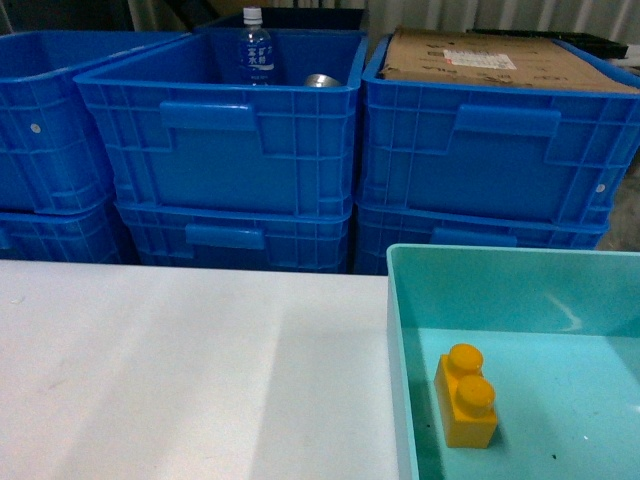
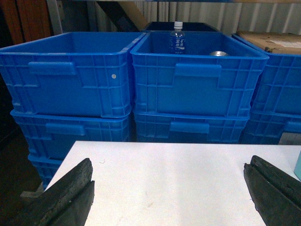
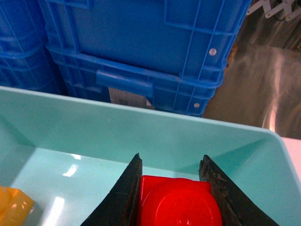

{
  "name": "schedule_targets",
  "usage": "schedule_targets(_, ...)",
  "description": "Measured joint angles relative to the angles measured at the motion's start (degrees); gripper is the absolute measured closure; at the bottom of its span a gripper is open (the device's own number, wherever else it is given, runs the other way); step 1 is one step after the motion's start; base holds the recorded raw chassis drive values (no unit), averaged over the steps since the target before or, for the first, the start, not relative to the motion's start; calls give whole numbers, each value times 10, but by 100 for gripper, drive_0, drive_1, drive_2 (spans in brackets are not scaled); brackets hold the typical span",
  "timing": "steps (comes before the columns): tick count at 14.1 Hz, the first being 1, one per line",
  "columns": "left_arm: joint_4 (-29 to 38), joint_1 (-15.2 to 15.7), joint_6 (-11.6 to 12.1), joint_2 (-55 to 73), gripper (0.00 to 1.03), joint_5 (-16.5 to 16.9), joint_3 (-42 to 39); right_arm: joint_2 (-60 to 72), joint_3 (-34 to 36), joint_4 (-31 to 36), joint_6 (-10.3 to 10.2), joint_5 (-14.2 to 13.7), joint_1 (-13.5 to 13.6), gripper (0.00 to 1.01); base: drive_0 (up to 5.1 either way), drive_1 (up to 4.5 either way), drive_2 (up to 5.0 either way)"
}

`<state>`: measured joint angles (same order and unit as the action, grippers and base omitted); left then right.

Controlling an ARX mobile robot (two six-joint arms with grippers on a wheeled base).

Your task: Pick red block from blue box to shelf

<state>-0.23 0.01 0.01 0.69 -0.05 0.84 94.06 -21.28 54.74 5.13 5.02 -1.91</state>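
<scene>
The red block (image 3: 178, 202) sits between the two black fingers of my right gripper (image 3: 171, 157), and both pads touch its sides. It is lifted off the floor of the blue box (image 3: 141, 127), short of the far wall. In the head view the blue box (image 1: 480, 290) fills the lower right, and neither the block nor a gripper shows there. My left gripper (image 2: 170, 162) hangs wide open over the white table (image 2: 169, 179), holding nothing. I cannot make out the shelf with certainty.
A yellow-orange two-stud brick (image 1: 466, 395) lies in the box, left of my right gripper. Stacked dark-blue ribbed crates (image 1: 220, 130) stand right behind the table; one holds a water bottle (image 1: 255, 48), another cardboard (image 1: 490, 60). A shiny grey surface (image 3: 263, 84) shows beside the crates.
</scene>
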Motion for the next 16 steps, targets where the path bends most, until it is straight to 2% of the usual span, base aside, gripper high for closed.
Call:
schedule_targets(1, 0, 0, 0, 0, 5, 0, 0, -36, 9, -7, -5, 4, 0, 72, 0, 0, 0)
schedule_targets(8, 0, 0, 0, 0, 5, 0, 0, -285, 80, -85, -6, 18, -8, 72, 0, 0, 0)
schedule_targets(14, 0, 0, 0, 0, 5, 0, 0, -504, 161, -219, -5, 44, -27, 72, 0, 0, 0)
schedule_targets(16, 0, 0, 0, 0, 5, 0, 0, -586, 178, -288, -4, 48, -30, 72, 0, 0, 0)
